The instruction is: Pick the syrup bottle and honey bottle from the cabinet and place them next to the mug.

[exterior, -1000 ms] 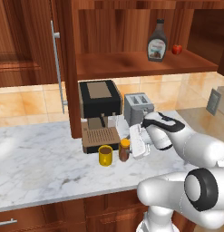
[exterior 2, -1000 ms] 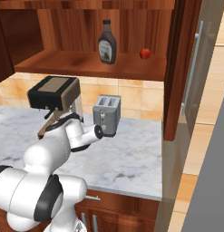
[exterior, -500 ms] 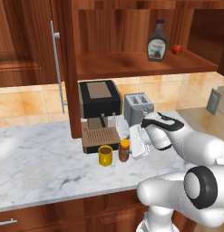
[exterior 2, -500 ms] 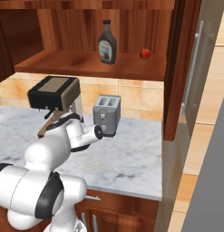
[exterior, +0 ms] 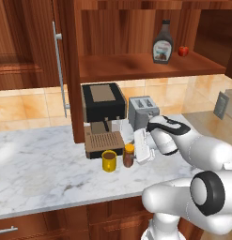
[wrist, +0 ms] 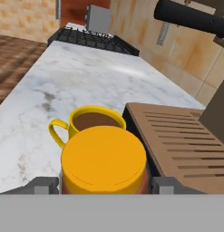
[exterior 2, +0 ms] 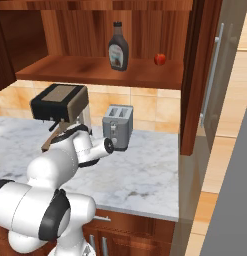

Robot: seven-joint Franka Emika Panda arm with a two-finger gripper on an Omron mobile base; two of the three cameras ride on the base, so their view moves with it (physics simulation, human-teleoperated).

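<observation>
My end effector (wrist: 104, 185) has its 2 fingertips (wrist: 43, 185) spread either side of the honey bottle (wrist: 103, 158); whether they pinch it or just flank it I cannot tell. The bottle stands on the counter (exterior: 42, 164) just beside the mug (exterior: 108, 161). If I pull away crooked, I judge a finger could tip the bottle into the mug. The syrup bottle (exterior: 163, 42) waits on the cabinet (exterior: 136, 65) shelf, well above.
</observation>
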